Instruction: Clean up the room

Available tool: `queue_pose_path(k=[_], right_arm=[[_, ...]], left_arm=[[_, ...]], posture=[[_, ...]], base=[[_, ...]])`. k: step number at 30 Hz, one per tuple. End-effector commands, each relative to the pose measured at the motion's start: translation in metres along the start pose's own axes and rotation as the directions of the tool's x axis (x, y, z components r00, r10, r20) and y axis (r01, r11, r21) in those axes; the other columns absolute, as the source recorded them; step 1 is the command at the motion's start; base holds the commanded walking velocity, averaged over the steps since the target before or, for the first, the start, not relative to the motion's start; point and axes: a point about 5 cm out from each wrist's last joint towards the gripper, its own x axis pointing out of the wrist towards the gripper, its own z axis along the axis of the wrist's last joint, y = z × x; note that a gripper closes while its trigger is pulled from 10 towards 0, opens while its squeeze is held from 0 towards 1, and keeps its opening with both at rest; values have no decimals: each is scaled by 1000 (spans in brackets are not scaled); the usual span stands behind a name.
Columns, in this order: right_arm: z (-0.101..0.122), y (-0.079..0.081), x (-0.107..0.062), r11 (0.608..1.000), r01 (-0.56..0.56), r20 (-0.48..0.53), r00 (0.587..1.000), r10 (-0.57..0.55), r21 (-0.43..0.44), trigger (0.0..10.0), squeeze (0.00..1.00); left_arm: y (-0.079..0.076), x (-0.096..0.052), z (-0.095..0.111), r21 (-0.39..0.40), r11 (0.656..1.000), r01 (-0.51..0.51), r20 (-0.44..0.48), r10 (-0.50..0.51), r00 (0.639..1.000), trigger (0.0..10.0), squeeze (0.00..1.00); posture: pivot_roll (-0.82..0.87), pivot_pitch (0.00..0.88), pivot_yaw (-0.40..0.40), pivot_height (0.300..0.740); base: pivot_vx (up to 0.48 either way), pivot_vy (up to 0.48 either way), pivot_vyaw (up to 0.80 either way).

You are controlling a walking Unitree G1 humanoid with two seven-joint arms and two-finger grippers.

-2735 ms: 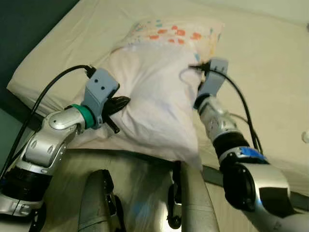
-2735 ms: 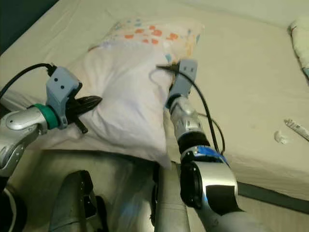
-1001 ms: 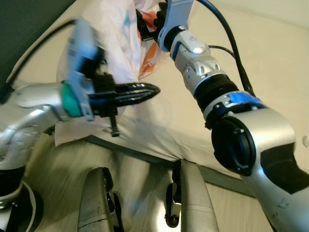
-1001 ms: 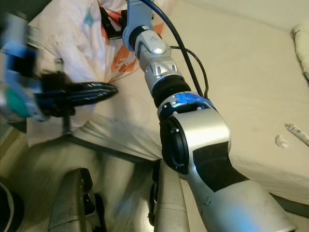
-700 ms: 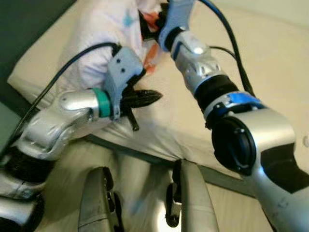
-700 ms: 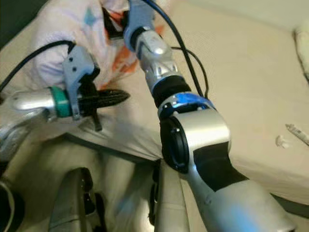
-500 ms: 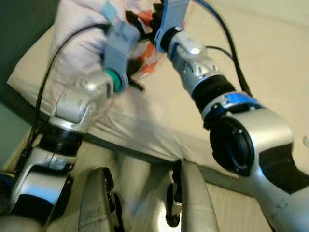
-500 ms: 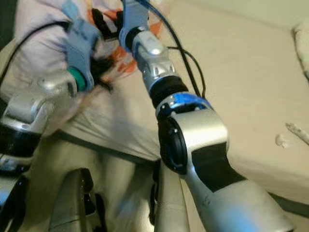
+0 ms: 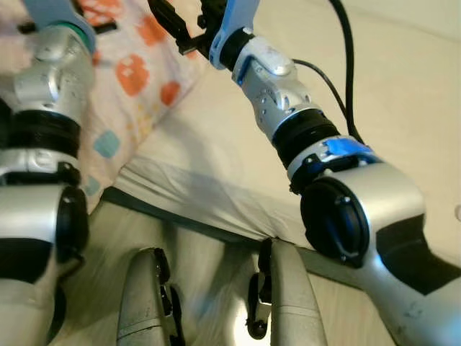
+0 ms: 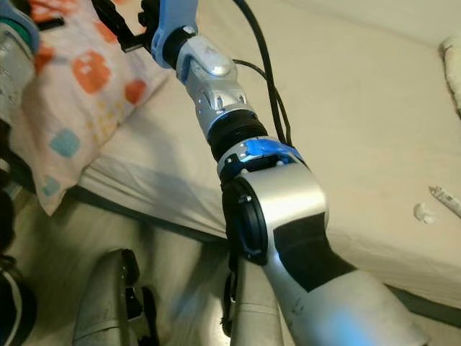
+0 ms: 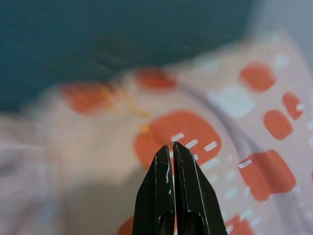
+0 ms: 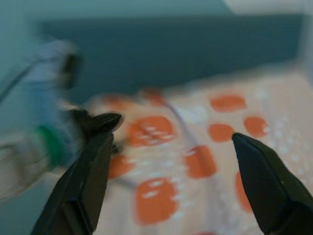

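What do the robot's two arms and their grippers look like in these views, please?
Both arms are silver metal with black joint sections. The right arm carries a blue band above its round black elbow joint, a light blue bracket at the wrist and black cables. The left arm has a green ring at the wrist. The left gripper and right gripper each have two long, tapering black fingers.

Bedroom in a home. Bed (image 10: 374, 130) with a cream fitted sheet takes up most of the head views, a pillow (image 9: 133, 86) with orange and blue blocks at its left edge, dark teal wall (image 11: 98, 34) behind it, pale wood floor (image 10: 173, 274) below the mattress.
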Motion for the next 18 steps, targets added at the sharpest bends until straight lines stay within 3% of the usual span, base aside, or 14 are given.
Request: queue_pose_path(k=[1, 2, 4, 5, 6, 8, 9, 10, 11, 12, 14, 15, 18], right_arm=[[-5, 2, -6, 1000, -24, 12, 1000, 24, 2, 10000, 0], [-5, 2, -6, 1000, -24, 12, 1000, 24, 2, 10000, 0], [-12, -9, -23, 995, 92, 29, 995, -93, 37, 10000, 0], [-12, -9, -23, 995, 92, 29, 995, -93, 37, 10000, 0], [-16, -19, -36, 979, 197, 27, 980, -199, 48, 10000, 0], [-16, -19, -36, 979, 197, 27, 980, -199, 48, 10000, 0], [-21, -28, -52, 954, 298, 20, 954, -299, 33, 10000, 0], [-26, -35, -74, 911, 413, 5, 911, -413, 8, 10000, 0], [-26, -35, -74, 911, 413, 5, 911, -413, 8, 10000, 0], [-29, -37, -89, 878, 479, -4, 878, -479, -12, 10000, 0], [-29, -37, -89, 878, 479, -4, 878, -479, -12, 10000, 0], [-30, -38, -99, 855, 518, 0, 855, -518, -29, 10000, 0], [-29, -39, -112, 831, 554, 11, 832, -554, -59, 10000, 0]], left_arm=[[7, 2, 0, 13, 999, -38, 17, 38, 999, 10000, 0], [7, 2, 0, 13, 999, -38, 17, 38, 999, 10000, 0], [-1, -2, 0, 0, 996, 94, 68, -93, 993, 10000, 0], [-1, -2, 0, 0, 996, 94, 68, -93, 993, 10000, 0], [-12, -12, -2, 21, 973, 229, 104, -230, 968, 10000, 0], [-12, -12, -2, 21, 973, 229, 104, -230, 968, 10000, 0], [-24, -29, -9, 59, 927, 371, 134, -376, 917, 10000, 0], [-38, -59, -26, 104, 841, 531, 130, -540, 831, 10000, 0], [-38, -59, -26, 104, 841, 531, 130, -540, 831, 10000, 0], [-46, -83, -38, 118, 769, 628, 115, -638, 761, 10000, 0], [-46, -83, -38, 118, 769, 628, 115, -638, 761, 10000, 0], [-50, -102, -47, 113, 727, 677, 108, -687, 719, 10000, 0], [-53, -115, -53, 89, 710, 698, 112, -704, 701, 10000, 0]], posture=[[6, 187, -22, 583], [6, 187, -22, 583], [2, 193, -22, 583], [2, 193, -22, 583], [6, 194, -24, 583], [6, 194, -24, 583], [9, 194, -27, 583], [3, 191, -31, 583], [3, 191, -31, 583], [3, 191, -31, 583], [3, 191, -31, 583], [-2, 185, -30, 583], [-9, 178, -34, 583]], base=[[0, 0, 0], [0, 0, 0], [0, 0, 0], [0, 0, 0], [0, 0, 0], [0, 0, 0], [0, 0, 0], [0, 0, 0], [0, 0, 0], [0, 0, 0], [0, 0, 0], [0, 0, 0], [0, 0, 0]])
